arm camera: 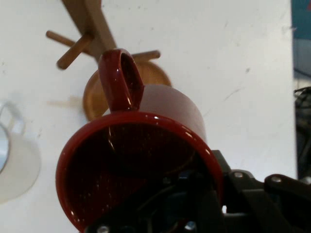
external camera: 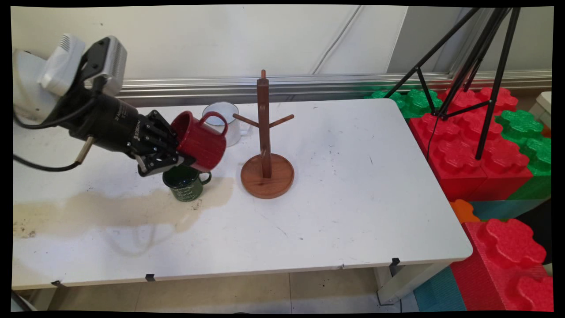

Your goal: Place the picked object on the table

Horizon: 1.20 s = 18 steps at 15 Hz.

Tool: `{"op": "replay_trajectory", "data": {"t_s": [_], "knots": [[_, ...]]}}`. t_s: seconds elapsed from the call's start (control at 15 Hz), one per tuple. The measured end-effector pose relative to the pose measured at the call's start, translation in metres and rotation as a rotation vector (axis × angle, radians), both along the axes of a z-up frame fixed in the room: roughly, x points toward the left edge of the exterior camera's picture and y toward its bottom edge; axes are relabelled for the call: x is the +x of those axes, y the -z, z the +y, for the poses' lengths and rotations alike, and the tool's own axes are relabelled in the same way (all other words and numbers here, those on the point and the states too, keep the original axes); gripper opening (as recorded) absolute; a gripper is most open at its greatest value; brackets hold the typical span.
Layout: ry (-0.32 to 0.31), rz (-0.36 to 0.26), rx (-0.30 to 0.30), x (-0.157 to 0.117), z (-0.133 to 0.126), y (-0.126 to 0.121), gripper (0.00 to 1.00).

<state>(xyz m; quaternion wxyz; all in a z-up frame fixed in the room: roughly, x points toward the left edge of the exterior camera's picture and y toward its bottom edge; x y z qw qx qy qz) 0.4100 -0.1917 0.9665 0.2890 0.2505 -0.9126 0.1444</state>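
Observation:
My black gripper (external camera: 178,152) is shut on the rim of a red mug (external camera: 201,140), held tilted on its side above the table with its handle up and its base toward the wooden mug tree (external camera: 266,145). In the hand view the red mug (arm camera: 141,160) fills the lower frame, its mouth facing the camera and one finger inside it. The mug tree (arm camera: 97,34) shows just beyond the handle. A dark green mug (external camera: 185,182) stands upright on the table directly under the gripper. A white mug (external camera: 225,115) stands behind the red one.
A brownish stain (external camera: 110,210) spreads across the white table (external camera: 353,198) left of the green mug. A black tripod (external camera: 476,75) stands on red and green foam blocks (external camera: 481,145) off the table's right edge. The white mug (arm camera: 14,160) shows at the hand view's left.

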Motion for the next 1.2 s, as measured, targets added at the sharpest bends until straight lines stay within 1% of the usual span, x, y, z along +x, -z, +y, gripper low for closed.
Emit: {"op": "replay_trajectory", "data": {"t_s": [0.07,0.4,0.73,0.93,1.2], "knots": [[-0.014,-0.024,0.005,0.003,-0.006,0.003,0.0],[-0.064,-0.094,0.007,0.014,-0.031,0.014,0.0],[-0.11,-0.125,0.012,0.022,-0.049,0.021,0.0],[-0.124,-0.139,0.023,0.027,-0.055,0.024,0.0],[-0.141,-0.172,0.039,0.036,-0.068,0.032,0.0]]}}
